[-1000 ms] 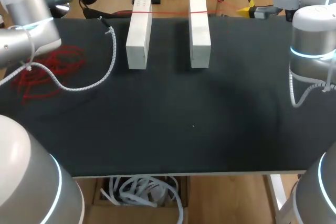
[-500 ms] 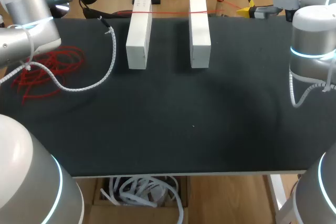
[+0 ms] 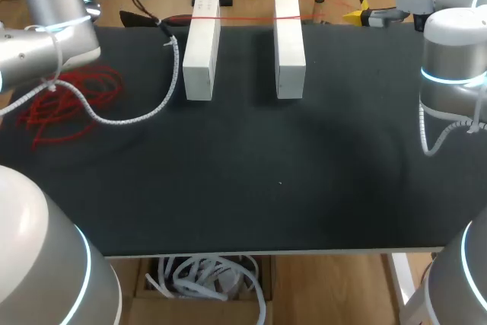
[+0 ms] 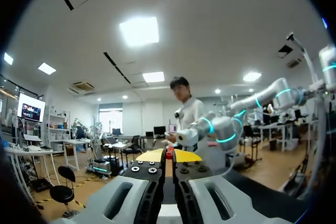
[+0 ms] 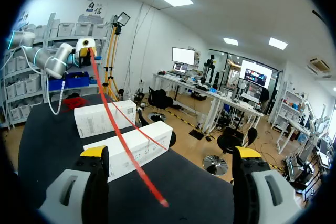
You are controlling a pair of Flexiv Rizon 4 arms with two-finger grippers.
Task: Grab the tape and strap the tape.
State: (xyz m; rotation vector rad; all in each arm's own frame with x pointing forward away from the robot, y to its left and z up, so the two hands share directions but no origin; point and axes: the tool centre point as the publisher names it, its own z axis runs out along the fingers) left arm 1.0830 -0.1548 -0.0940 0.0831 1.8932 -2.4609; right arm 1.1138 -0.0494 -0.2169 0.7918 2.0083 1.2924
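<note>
Tape spans both white boxes at 12 o'clock: left jaws pinch it, right jaws gape empty, so we judge strapping barely begun.

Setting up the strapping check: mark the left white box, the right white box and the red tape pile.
left white box (image 3: 201,51): head view, middle of its top face.
right white box (image 3: 289,47): head view, middle of its top face.
red tape pile (image 3: 70,101): head view, middle of the tangle.
</note>
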